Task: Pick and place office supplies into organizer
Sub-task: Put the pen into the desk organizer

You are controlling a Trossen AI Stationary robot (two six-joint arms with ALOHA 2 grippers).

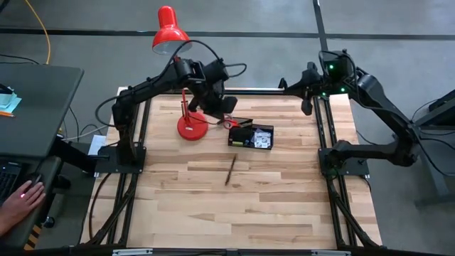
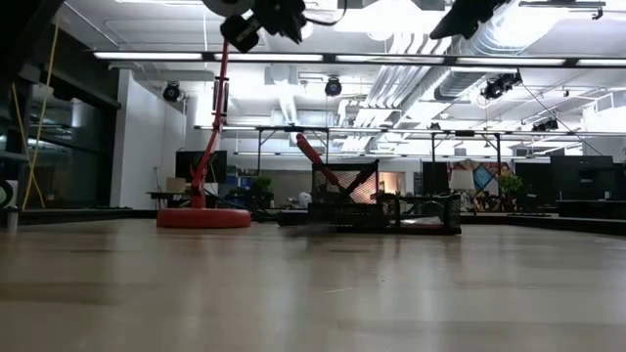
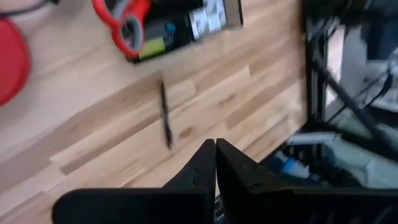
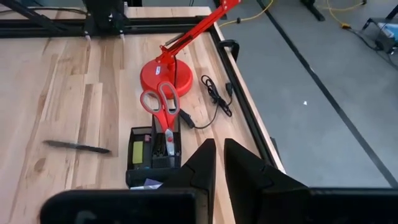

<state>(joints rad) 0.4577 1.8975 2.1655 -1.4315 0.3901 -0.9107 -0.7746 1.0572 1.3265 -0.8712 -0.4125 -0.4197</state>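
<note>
The black organizer (image 1: 252,136) sits near the table's far middle, right of the lamp. Red-handled scissors (image 4: 161,106) stand in it, blades down, handles leaning out toward the lamp; the handles (image 3: 123,22) also show in the left wrist view. A yellow note pad (image 4: 137,151) lies in one compartment. One thin dark pen (image 1: 230,169) lies flat on the wood nearer than the organizer, also the pen (image 3: 165,116). My left gripper (image 3: 216,148) is shut and empty, raised above the table beside the lamp arm. My right gripper (image 4: 219,152) hangs shut and empty over the far right corner.
A red desk lamp stands with its round base (image 1: 192,128) left of the organizer, its cable (image 4: 214,93) bunched on the table beside it. Bare wood spreads over the table's near half (image 1: 234,213). A person's hand (image 1: 23,195) rests on a desk far left.
</note>
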